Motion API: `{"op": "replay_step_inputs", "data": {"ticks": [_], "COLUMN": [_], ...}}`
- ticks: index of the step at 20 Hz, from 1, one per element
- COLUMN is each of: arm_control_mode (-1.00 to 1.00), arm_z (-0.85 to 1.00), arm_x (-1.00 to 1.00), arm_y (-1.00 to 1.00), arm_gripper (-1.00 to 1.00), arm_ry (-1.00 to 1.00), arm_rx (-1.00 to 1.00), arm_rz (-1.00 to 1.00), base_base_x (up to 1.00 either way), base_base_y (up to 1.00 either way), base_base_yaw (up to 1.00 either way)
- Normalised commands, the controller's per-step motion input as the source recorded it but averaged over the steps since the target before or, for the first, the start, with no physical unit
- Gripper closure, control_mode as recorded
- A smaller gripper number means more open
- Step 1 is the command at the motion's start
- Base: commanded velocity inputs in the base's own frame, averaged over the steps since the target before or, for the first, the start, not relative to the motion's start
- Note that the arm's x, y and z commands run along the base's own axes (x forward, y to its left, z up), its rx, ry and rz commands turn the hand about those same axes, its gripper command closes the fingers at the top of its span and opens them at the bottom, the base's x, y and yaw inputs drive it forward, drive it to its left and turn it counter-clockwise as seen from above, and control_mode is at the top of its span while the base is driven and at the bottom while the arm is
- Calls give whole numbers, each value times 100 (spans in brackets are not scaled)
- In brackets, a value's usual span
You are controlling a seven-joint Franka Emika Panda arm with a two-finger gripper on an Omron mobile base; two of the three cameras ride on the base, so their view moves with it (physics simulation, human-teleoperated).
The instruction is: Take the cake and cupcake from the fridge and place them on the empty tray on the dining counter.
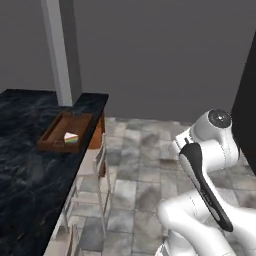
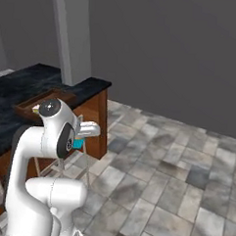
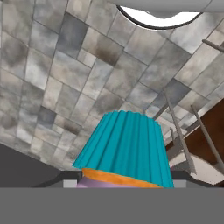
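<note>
The cupcake (image 3: 124, 148) fills the hand view with its teal pleated wrapper and a pink frosting edge at the bottom. My gripper (image 3: 122, 180) is shut on it, a dark fingertip on each side. From the right base the gripper (image 2: 81, 139) hangs beside the dining counter (image 2: 23, 85), and the cupcake (image 2: 78, 145) shows as a teal patch. The cake (image 1: 71, 138), a white wedge with rainbow layers, lies in the brown wooden tray (image 1: 51, 134) near the end of the dining counter (image 1: 30, 175). The tray (image 2: 40, 100) is partly hidden behind my arm. The fridge is out of view.
A grey pillar (image 1: 62, 50) rises from the counter's far end. Light stools (image 1: 92, 170) stand along the counter's side, close under my hand (image 2: 63, 168). Grey tiled floor (image 2: 175, 182) opens to the right. A dark tall panel (image 1: 247, 100) borders the right edge of the left base view.
</note>
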Motion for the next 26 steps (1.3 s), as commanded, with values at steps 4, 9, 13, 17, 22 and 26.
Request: {"op": "replay_step_inputs", "data": {"ticks": [4, 9, 13, 17, 22, 26], "arm_control_mode": [100, 100, 100, 100, 100, 100], "arm_z": [0, 0, 0, 0, 0, 0], "arm_x": [0, 0, 0, 0, 0, 0], "arm_y": [0, 0, 0, 0, 0, 0], "arm_gripper": [100, 100, 100, 100, 100, 100], "arm_ry": [0, 0, 0, 0, 0, 0], "arm_rx": [0, 0, 0, 0, 0, 0], "arm_rz": [0, 0, 0, 0, 0, 0], "base_base_x": [55, 54, 49, 40, 34, 31], "base_base_y": [-41, -47, -57, -47, -35, -28], "base_base_yaw": [29, 28, 26, 27, 28, 29]}}
